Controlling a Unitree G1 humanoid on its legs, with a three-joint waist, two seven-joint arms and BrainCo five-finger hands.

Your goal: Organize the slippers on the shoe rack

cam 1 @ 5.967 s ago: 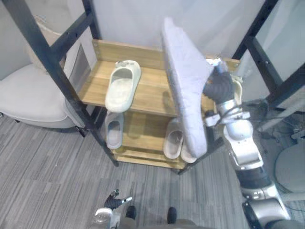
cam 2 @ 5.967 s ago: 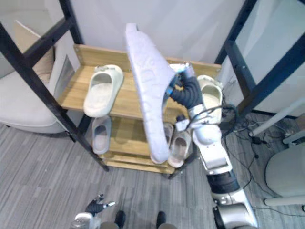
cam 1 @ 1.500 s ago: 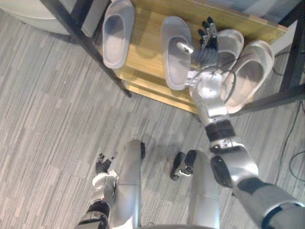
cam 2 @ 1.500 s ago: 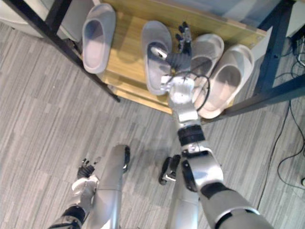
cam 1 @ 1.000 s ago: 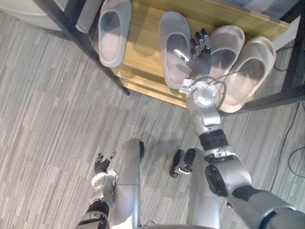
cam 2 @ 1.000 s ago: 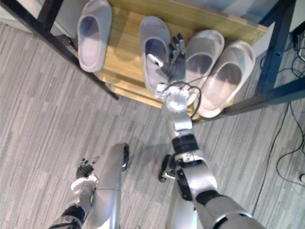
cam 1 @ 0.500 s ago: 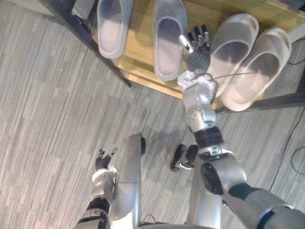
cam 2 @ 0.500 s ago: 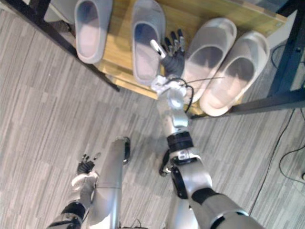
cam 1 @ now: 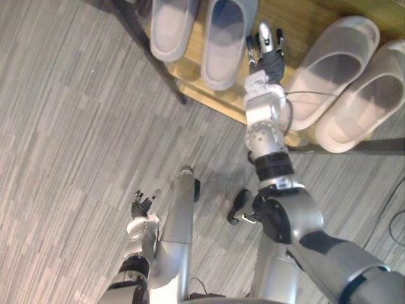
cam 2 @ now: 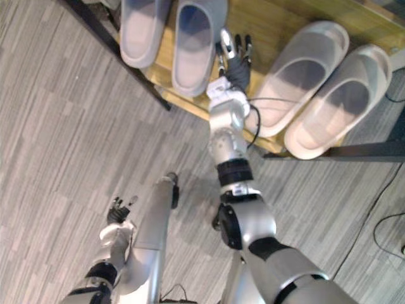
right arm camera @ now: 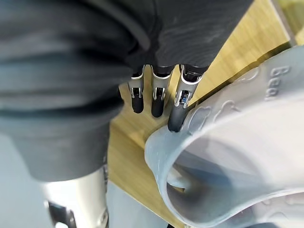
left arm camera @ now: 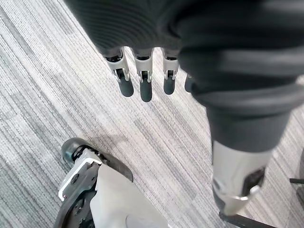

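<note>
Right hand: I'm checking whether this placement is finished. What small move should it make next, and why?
Probably draw the right hand straight back off the wooden shelf. Its fingers look straight, one tip just touching the grey slipper, which lies flat on it beside its mate. The left hand hangs idle near the floor.

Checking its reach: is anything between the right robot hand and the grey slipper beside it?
Nothing visible does. The right robot hand lies right beside the grey slipper on the wooden shelf, one fingertip against the slipper's strap edge.
</note>
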